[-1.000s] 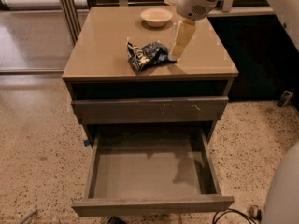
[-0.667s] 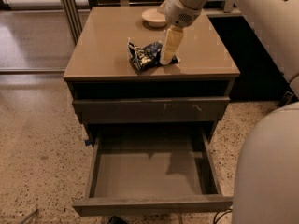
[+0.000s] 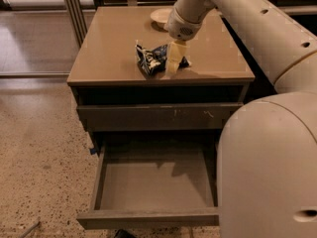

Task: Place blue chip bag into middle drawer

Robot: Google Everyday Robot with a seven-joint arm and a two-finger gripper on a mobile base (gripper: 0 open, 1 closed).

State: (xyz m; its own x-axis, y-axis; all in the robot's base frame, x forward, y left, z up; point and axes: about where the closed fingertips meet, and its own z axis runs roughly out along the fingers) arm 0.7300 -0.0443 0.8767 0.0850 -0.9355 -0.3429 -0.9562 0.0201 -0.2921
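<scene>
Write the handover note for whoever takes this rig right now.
The gripper is down at the blue chip bag on the cabinet top; a grasp cannot be confirmed.
The bag lies in front of the cream bowl.
The middle drawer is pulled open, with nothing in it.
Done: drawer open.
Left: grasp the bag, lift it, place it in the drawer.

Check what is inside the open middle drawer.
Only bare grey floor shows in the middle drawer; its right side is hidden behind the robot's body. The blue chip bag lies on the cabinet top, with the gripper at it.
</scene>
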